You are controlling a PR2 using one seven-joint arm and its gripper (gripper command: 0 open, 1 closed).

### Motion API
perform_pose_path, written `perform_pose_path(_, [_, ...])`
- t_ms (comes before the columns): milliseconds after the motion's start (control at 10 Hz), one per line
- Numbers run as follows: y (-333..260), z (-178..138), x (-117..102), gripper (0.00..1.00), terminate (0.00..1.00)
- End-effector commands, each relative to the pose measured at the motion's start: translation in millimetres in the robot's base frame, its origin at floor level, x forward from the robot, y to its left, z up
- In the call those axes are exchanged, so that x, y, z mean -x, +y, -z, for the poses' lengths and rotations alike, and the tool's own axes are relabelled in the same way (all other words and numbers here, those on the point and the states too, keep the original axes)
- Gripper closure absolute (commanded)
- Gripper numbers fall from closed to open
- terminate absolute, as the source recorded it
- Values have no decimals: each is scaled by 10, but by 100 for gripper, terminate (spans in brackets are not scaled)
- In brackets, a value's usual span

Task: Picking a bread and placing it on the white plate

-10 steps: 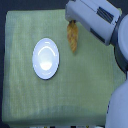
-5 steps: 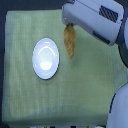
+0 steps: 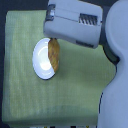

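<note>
The white plate [image 3: 42, 61] lies on a green cloth, left of centre in the exterior view. The golden-brown bread [image 3: 54, 53] hangs lengthwise over the plate's right edge, its upper end going up under my grey and white gripper housing [image 3: 75, 22]. The fingers themselves are hidden beneath the housing, so I cannot see how they stand. Whether the bread's lower tip touches the plate is unclear.
The yellow-green cloth [image 3: 30, 100] covers the table. My large grey arm [image 3: 116, 75] fills the exterior view's right side. A dark strip of table edge [image 3: 50, 125] runs along the top.
The gripper has moved toward the exterior view's left and lower with the bread, from beyond the plate's upper right to over the plate's right edge.
</note>
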Motion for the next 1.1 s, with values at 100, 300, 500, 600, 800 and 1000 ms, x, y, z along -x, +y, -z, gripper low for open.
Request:
perform_pose_path(100, [695, 396, 194, 100, 0])
perform_pose_path(300, [782, 523, 237, 100, 0])
perform_pose_path(500, [747, 550, 192, 100, 0])
perform_pose_path(600, [726, 559, 193, 100, 0])
perform_pose_path(800, [701, 561, 146, 100, 0])
perform_pose_path(1000, [735, 594, 132, 0, 0])
